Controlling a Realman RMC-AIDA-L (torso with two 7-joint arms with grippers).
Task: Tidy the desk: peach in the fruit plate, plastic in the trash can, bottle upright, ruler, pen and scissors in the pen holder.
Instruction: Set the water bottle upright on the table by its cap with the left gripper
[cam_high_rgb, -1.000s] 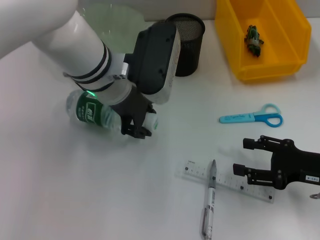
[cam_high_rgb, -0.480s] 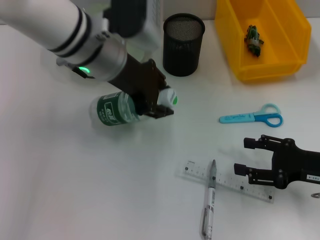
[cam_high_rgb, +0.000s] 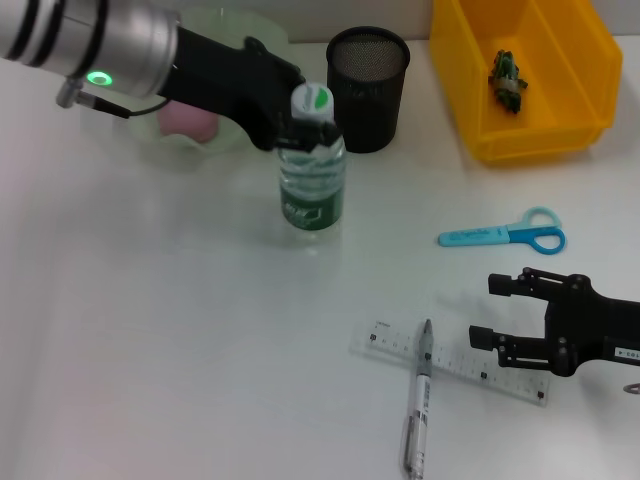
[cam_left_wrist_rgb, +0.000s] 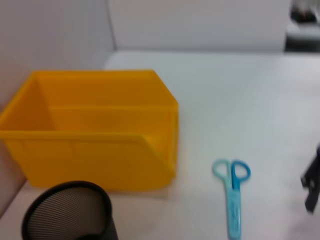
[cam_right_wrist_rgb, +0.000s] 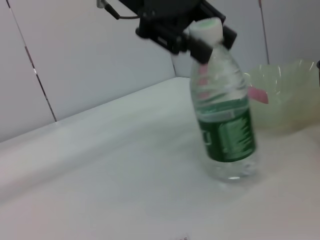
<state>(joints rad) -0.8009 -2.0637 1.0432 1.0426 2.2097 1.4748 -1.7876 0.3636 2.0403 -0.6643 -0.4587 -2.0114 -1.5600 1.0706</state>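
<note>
The clear bottle (cam_high_rgb: 312, 185) with a green label and white cap stands upright on the desk, also seen in the right wrist view (cam_right_wrist_rgb: 225, 125). My left gripper (cam_high_rgb: 290, 122) is shut on its neck just under the cap. A pink peach (cam_high_rgb: 186, 119) lies in the pale green fruit plate (cam_high_rgb: 228, 32). Crumpled green plastic (cam_high_rgb: 507, 79) sits in the yellow trash can (cam_high_rgb: 545, 130). The black mesh pen holder (cam_high_rgb: 368, 90) stands right behind the bottle. Blue scissors (cam_high_rgb: 505, 236), a clear ruler (cam_high_rgb: 455, 362) and a pen (cam_high_rgb: 418, 400) lie on the desk. My right gripper (cam_high_rgb: 487, 311) is open just right of the ruler.
The pen lies across the ruler's left end. In the left wrist view the trash can (cam_left_wrist_rgb: 100, 130) stands beside the pen holder (cam_left_wrist_rgb: 67, 212), with the scissors (cam_left_wrist_rgb: 232, 195) on bare white desk. A wall borders the far side of the desk.
The left gripper swung the bottle from lying on its side to upright and carried it right and back toward the pen holder. The peach and plate are now partly uncovered. The right arm stayed put.
</note>
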